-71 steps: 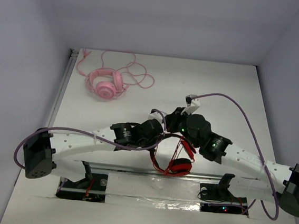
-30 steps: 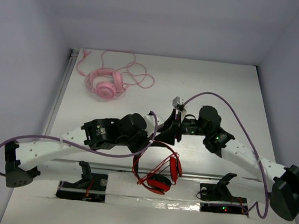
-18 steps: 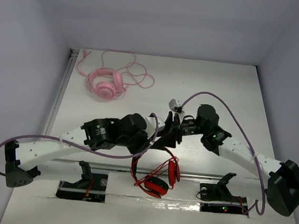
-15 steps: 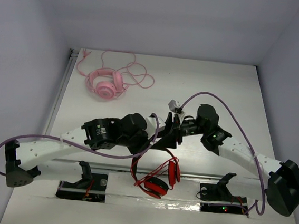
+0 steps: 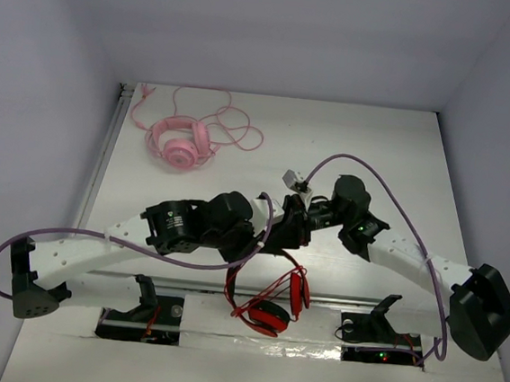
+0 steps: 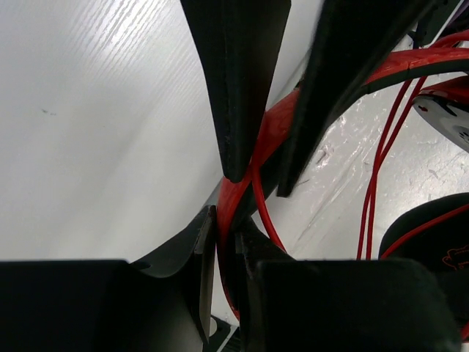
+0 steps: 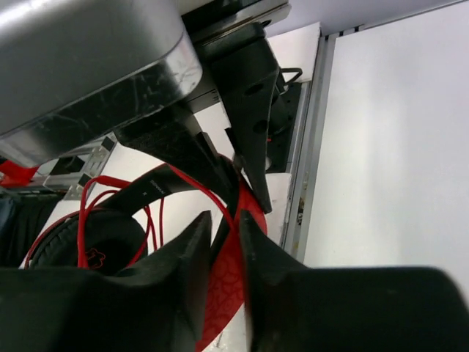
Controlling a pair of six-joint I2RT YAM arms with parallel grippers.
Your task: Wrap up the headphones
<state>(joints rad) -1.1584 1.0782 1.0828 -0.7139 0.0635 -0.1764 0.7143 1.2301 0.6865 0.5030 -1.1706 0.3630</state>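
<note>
Hung over the desk's (image 5: 377, 140) 6 o'clock edge, the headphones (image 5: 266, 317) are pinched at the stiff headband (image 6: 272, 132) by the left jaws, judged the firmest hold, the right jaws closing around the light cable (image 6: 374, 183) dangling limp.

No text is legible; the headphones (image 7: 95, 253) carry only an unreadable red mark.

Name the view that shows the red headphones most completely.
Top external: the headphones appear nearly whole, with both ear cups. The wrist views show only close-ups of the headband and partial cups.
</note>
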